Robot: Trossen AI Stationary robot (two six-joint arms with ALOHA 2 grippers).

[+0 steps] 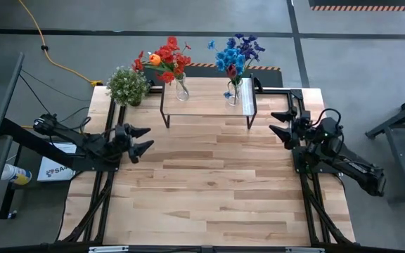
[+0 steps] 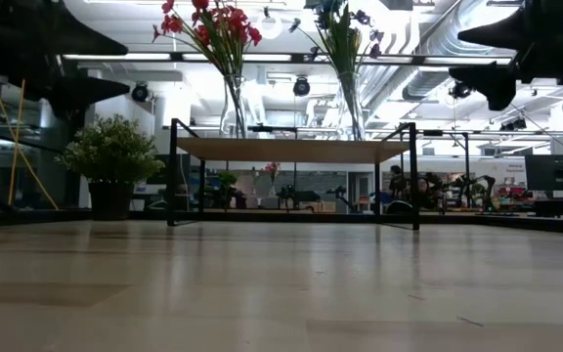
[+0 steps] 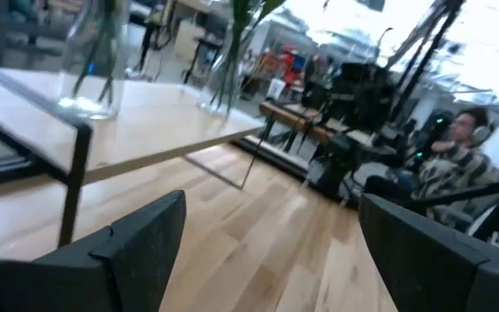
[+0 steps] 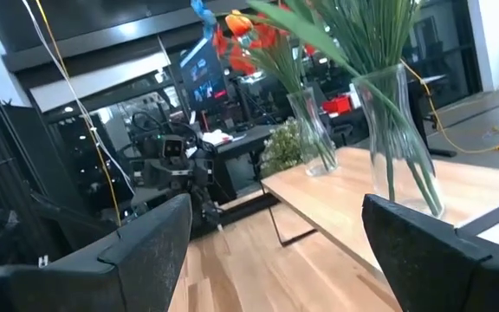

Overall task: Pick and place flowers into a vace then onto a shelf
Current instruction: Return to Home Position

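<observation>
The left gripper hovers over the left side of the table, its fingers spread wide, holding and touching nothing. The right gripper hangs over the right side, a little less wide apart and empty. The flowers stand in two clear vases on the shelf. The red and orange bunch is toward its left end, and the blue bunch is toward its right end.

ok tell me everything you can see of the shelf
The low rectangular light-wood shelf on thin black metal legs stands level on the plank tabletop's far side. Its right end carries a pale strip. A clear glass vase of red and orange flowers stands on its left end, a like vase of blue flowers on its right. Left tool and right tool hang clear.
</observation>
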